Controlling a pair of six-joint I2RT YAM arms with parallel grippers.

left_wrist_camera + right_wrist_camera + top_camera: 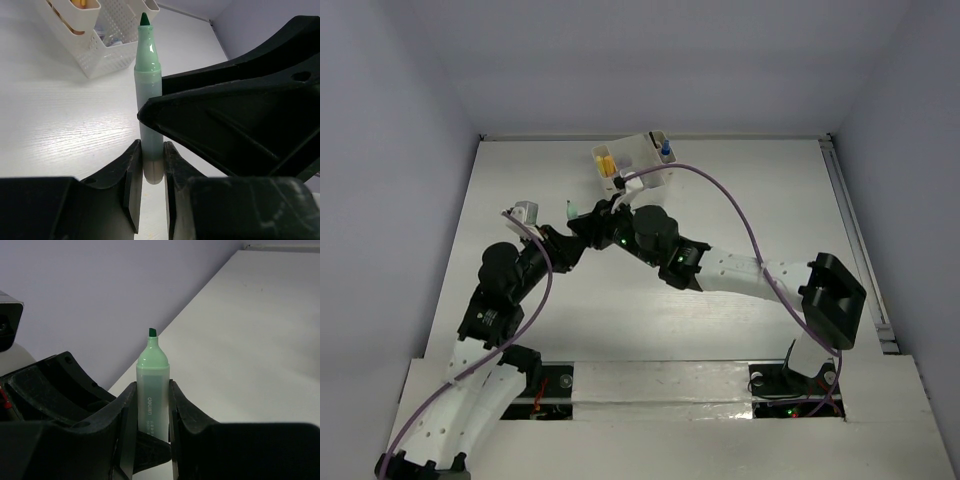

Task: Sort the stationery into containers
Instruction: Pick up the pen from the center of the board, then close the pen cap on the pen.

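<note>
Top external view: the two arms meet just short of the organizer (636, 150), with the light green marker (570, 209) upright between them.

Left wrist view: the left gripper (151, 148) pinches the marker's very base, jaws nearly closed.

Right wrist view: the right gripper (151, 387) clamps the barrel, jaws partly open.

The low left hold looks weak. If the right gripper releases early, the marker may tip. If both arms pull, it may twist.

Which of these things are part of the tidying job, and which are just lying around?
Part of the job:
light green marker
cream organizer

Just there:
yellow and orange pens in the organizer
blue-capped bottle in it
purple cables
table
</note>
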